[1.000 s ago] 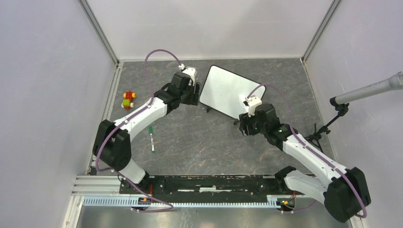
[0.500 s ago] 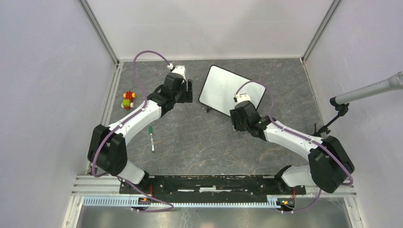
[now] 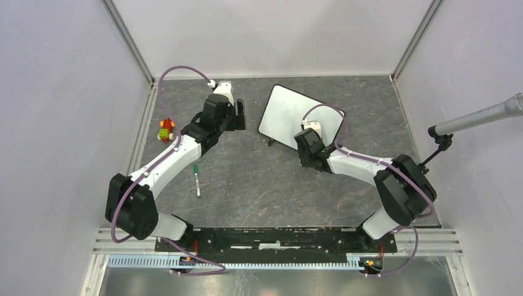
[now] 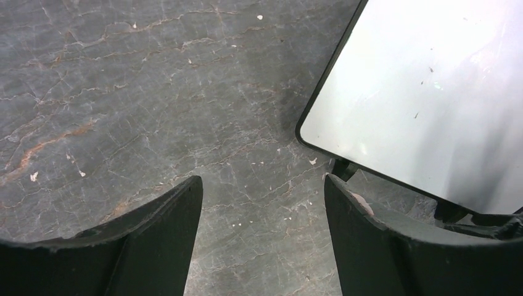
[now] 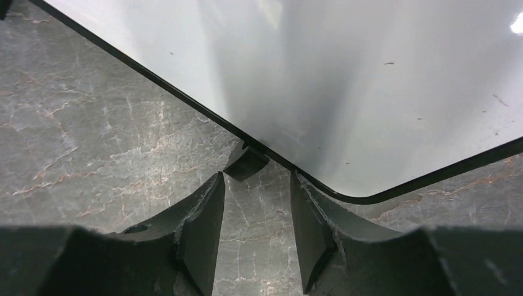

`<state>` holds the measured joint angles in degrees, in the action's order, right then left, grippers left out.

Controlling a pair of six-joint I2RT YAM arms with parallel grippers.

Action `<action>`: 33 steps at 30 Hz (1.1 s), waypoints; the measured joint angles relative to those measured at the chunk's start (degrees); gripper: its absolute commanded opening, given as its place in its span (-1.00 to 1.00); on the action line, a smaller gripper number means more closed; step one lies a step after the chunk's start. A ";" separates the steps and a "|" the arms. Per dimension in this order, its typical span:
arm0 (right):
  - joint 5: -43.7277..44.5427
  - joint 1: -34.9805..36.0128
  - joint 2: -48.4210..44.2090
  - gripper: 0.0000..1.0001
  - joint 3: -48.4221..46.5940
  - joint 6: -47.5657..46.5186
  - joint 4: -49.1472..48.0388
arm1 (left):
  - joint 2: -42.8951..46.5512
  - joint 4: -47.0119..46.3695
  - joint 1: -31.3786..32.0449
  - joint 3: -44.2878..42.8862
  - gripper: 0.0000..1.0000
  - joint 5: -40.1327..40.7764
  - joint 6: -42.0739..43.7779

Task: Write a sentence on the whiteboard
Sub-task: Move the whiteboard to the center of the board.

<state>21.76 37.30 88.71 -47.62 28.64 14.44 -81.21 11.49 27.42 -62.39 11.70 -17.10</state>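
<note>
The whiteboard [image 3: 290, 114] lies tilted at the back middle of the table, black-framed, its face plain white with a few specks; no sentence shows on it. My left gripper [image 3: 240, 117] hangs to the left of the board, apart from it. In the left wrist view the left gripper [image 4: 262, 182] is open over bare table, with the whiteboard [image 4: 432, 92] at the upper right. My right gripper [image 3: 303, 148] is at the board's near edge. In the right wrist view the right gripper [image 5: 256, 179] is open with nothing in it, just short of the whiteboard [image 5: 339, 74] and its black foot [image 5: 247, 161].
A green marker [image 3: 197, 179] lies on the dark marbled table left of centre. A small red, yellow and green toy [image 3: 165, 129] sits by the left wall. A microphone on a stand [image 3: 444, 132] reaches in from the right.
My left gripper has drawn back to the left, away from the board. My right gripper has come down at the board's near edge, its jaws narrower, and its elbow has folded in.
</note>
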 measured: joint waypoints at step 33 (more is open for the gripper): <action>-7.10 -13.81 -1.33 0.15 7.02 -19.54 -14.47 | 1.14 -0.59 -4.59 3.13 0.60 -7.61 0.02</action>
<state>14.66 23.49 87.37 -40.60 9.10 -0.03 -80.07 10.90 22.83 -59.27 4.10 -17.08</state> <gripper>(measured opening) 0.562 0.798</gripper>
